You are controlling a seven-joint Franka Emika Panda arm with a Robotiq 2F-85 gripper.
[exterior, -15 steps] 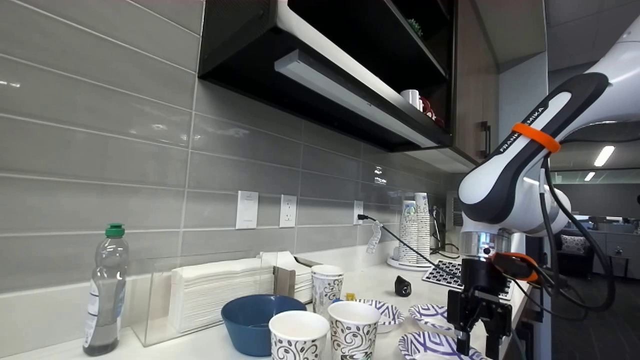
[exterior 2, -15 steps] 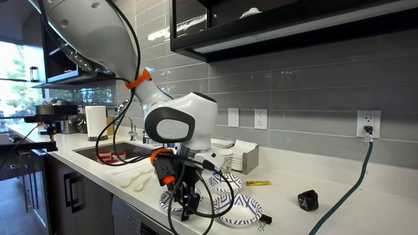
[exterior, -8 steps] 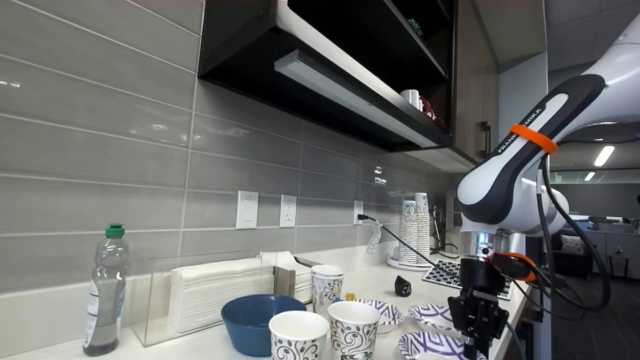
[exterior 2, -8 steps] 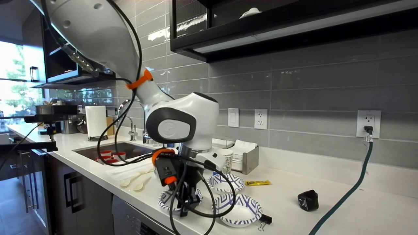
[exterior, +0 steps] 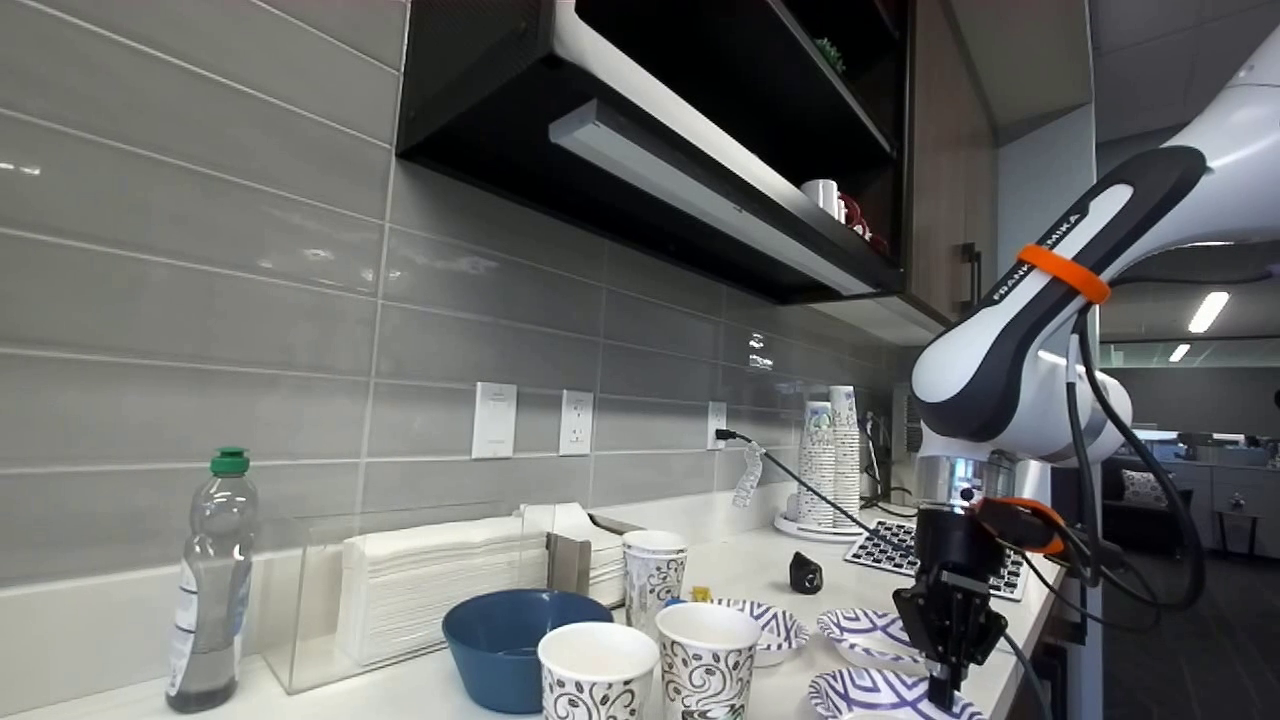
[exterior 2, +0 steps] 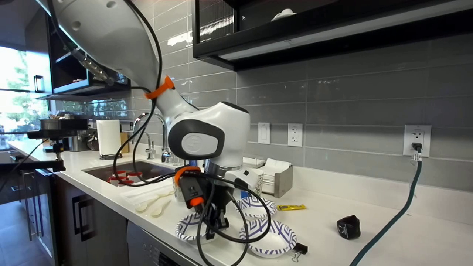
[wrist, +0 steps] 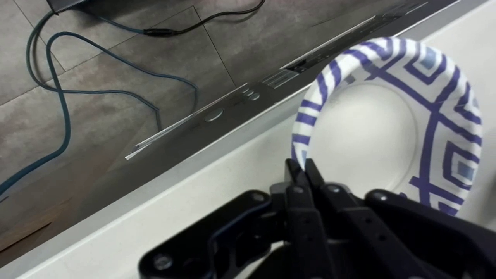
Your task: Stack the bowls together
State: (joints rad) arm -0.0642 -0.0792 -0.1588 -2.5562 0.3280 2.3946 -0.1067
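In the wrist view a shallow white bowl with blue-purple patterning point(wrist: 441, 112) has its near rim pinched between the tips of my gripper point(wrist: 304, 166). The jaws are shut on that rim, one finger inside the bowl and one outside. In an exterior view this bowl point(exterior 2: 189, 226) sits near the counter's front edge, partly behind the gripper point(exterior 2: 210, 233). A second patterned bowl point(exterior 2: 273, 242) lies close by, towards the binder clip. The third bowl point(exterior 2: 255, 208) is nearer the wall. All three show apart in an exterior view, where the held bowl point(exterior: 870, 690) is cut by the frame's bottom.
A plain blue bowl point(exterior: 490, 665) and tall patterned cups point(exterior: 708, 680) stand beside the bowls. A binder clip point(exterior 2: 301, 248) touches or nearly touches the second bowl. A yellow packet point(exterior 2: 292, 207), a black object point(exterior 2: 348, 227) and pale spoons point(exterior 2: 160, 207) lie on the counter.
The jaws have gone from open to shut on the bowl's rim. The held bowl has shifted slightly, away from the other two. The arm has moved a little.
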